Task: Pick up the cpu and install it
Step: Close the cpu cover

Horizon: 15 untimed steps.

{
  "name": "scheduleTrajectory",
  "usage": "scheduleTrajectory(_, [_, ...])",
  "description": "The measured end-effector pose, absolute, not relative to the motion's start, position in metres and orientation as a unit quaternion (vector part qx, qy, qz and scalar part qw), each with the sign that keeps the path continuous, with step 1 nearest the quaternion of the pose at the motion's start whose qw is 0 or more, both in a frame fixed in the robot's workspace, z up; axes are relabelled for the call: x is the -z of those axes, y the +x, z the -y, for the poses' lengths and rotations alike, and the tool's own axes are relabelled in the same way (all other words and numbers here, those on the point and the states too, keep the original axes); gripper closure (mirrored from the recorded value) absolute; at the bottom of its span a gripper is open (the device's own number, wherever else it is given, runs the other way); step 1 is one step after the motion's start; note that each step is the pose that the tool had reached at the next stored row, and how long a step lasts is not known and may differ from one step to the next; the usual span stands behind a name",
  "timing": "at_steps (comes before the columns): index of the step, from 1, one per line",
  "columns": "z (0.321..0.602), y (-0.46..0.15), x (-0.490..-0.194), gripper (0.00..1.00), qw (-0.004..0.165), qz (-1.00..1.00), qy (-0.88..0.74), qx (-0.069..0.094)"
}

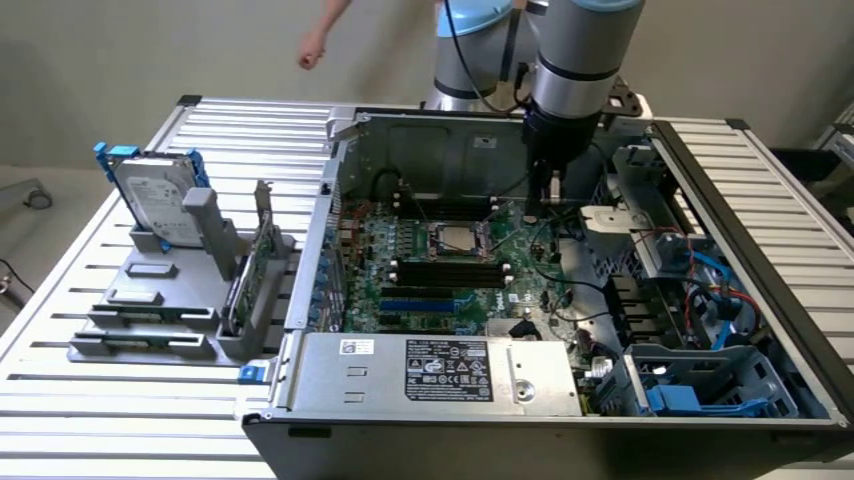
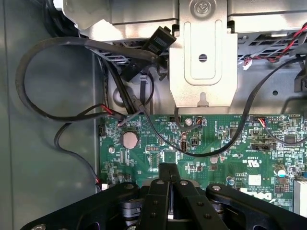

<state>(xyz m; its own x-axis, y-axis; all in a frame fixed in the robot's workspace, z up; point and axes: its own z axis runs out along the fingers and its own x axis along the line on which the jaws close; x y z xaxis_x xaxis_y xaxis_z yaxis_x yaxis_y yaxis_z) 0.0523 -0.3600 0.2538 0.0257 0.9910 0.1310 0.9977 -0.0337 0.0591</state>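
We see an arm (image 1: pixel 577 50) built of smooth silver-grey tubes, round in section, with a pale blue cap (image 1: pixel 477 12) on one joint and a black ring (image 1: pixel 577 75) around the nearer tube. A thin black cable (image 1: pixel 515 55) runs alongside it. Lower down, the wrist section (image 1: pixel 554 140) is black. The gripper (image 2: pixel 168 168) is matte black, made of flat, angular link bars joined by small silver round-headed screws (image 2: pixel 213 188), with two narrow fingers (image 2: pixel 156 206) at its centre.
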Motion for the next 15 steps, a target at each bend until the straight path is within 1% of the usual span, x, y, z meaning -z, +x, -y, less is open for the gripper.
scheduleTrajectory(8, [0.36, 0.0526, -0.2483, 0.89, 0.026, 0.695, -0.716, 0.066])
scheduleTrajectory(10, [0.3601, 0.0527, -0.248, 0.89, 0.032, 0.694, -0.716, 0.06])
scheduleTrajectory(15, [0.36, 0.053, -0.2479, 0.89, 0.051, 0.693, -0.718, 0.04])
